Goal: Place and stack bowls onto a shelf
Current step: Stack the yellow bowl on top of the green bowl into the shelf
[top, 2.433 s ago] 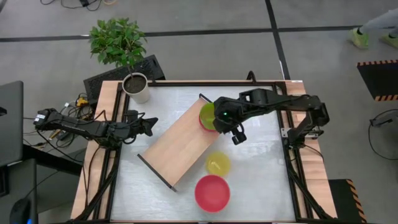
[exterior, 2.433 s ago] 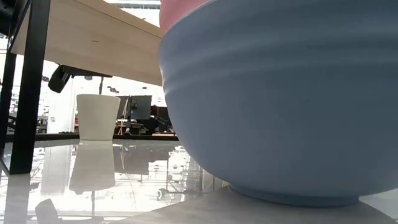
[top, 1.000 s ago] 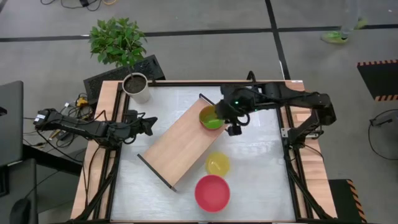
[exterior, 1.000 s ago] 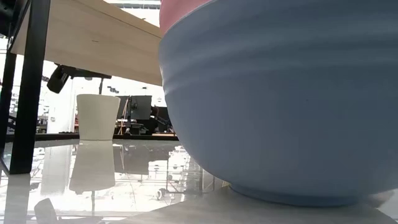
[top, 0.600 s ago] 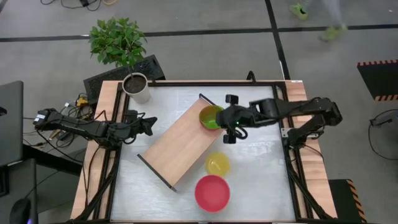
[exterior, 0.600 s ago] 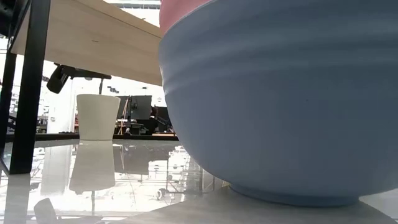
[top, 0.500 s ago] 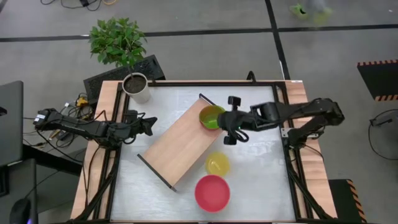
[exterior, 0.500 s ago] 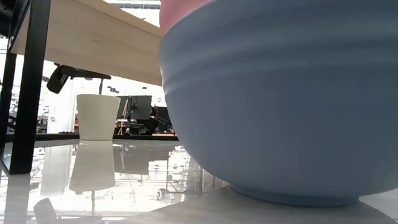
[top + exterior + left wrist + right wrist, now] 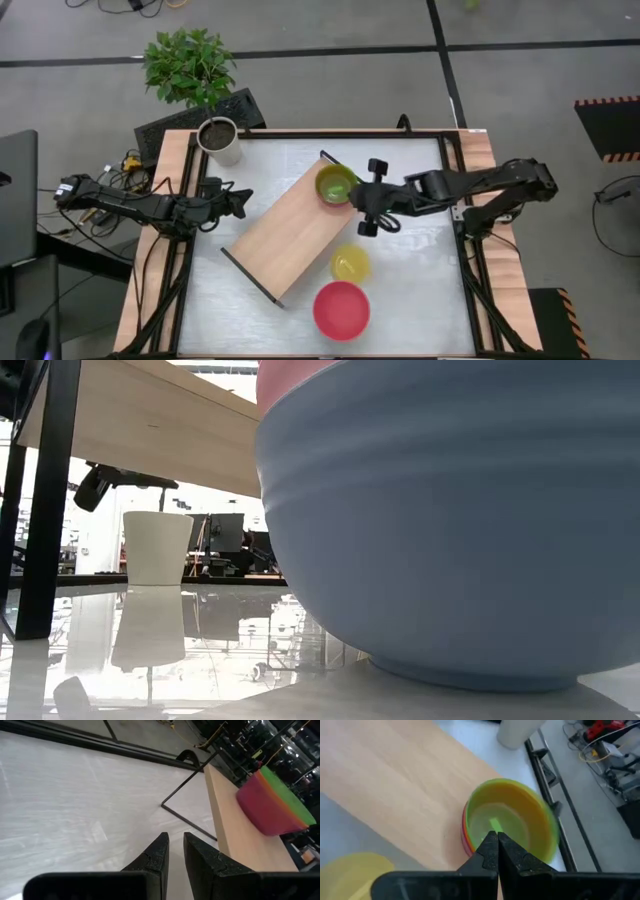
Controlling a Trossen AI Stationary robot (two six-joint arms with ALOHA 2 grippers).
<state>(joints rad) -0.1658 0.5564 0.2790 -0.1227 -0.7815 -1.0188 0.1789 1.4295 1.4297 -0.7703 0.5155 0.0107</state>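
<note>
The shelf, a light wooden board with black end frames, lies slantwise on the table. On its far right end stands a stack of small bowls, yellow-green on top of red. My right gripper is shut just right of the stack, pointing slantwise down at it. A yellow bowl and a pink bowl nested in a blue one rest on the table nearer the front. My left gripper waits at the table's left edge, open by a narrow gap. My right gripper's shut fingertips stand over the right-hand rim of the yellow-green bowl, coming slantwise from the table's right. I cannot tell whether they touch it.
A white pot with soil stands at the far left corner. The blue bowl fills the low view, with the shelf's underside behind it. Black frame rails run along the table's left and right edges.
My right arm has barely moved its gripper from its place. Its wrist has turned, so the gripper now points from the right at the bowl stack on the shelf.
</note>
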